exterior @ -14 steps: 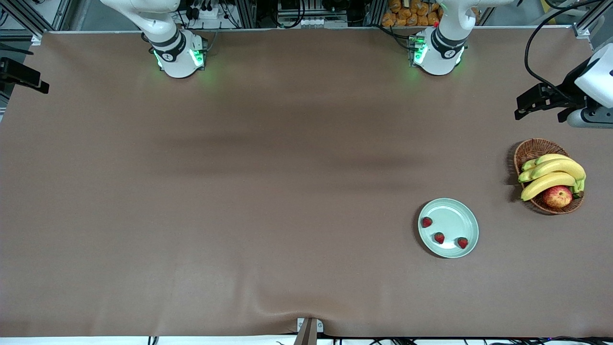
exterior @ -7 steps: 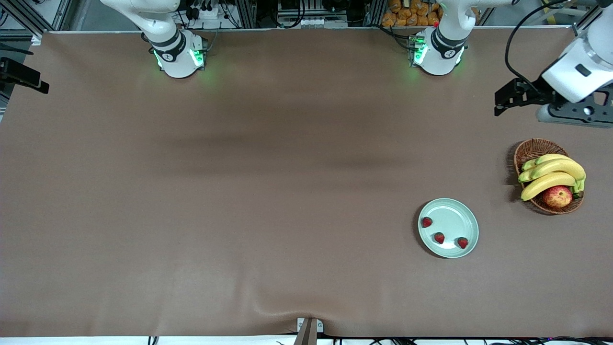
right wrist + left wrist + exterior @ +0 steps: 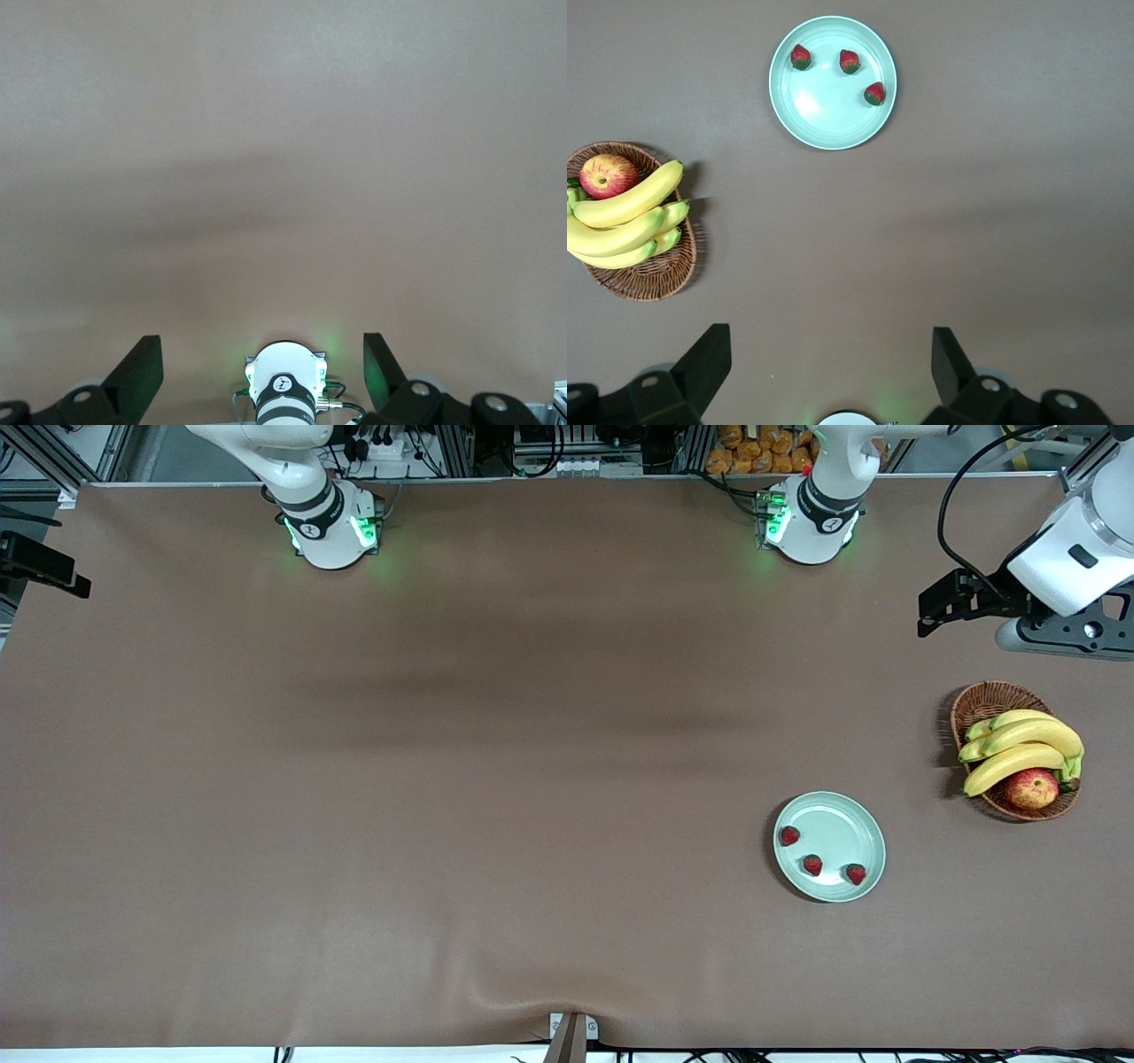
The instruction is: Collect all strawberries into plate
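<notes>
The plate (image 3: 829, 847) sits on the brown counter (image 3: 443, 779) toward the left arm's end, and all three strawberries lie on it: one strawberry (image 3: 788, 835) by the rim toward the right arm's end, a second strawberry (image 3: 812, 864) just beside it and nearer the front camera, and a third strawberry (image 3: 855, 873) near the rim on the side toward the basket. They lie apart from one another, none touching. The wicker basket (image 3: 988, 701) stands near the plate, farther toward the left arm's end, holding a bunch of bananas (image 3: 1023, 748) and an apple (image 3: 1031, 788). The left hand (image 3: 831, 372) hangs high over the counter, up from the basket toward the arms' bases; its fingers are spread wide, holding and touching nothing, with the plate and basket well below it in the left wrist view. The right hand (image 3: 262, 372) is likewise spread wide and empty, over bare counter well away from the plate, out from its own arm's base (image 3: 283, 388).
</notes>
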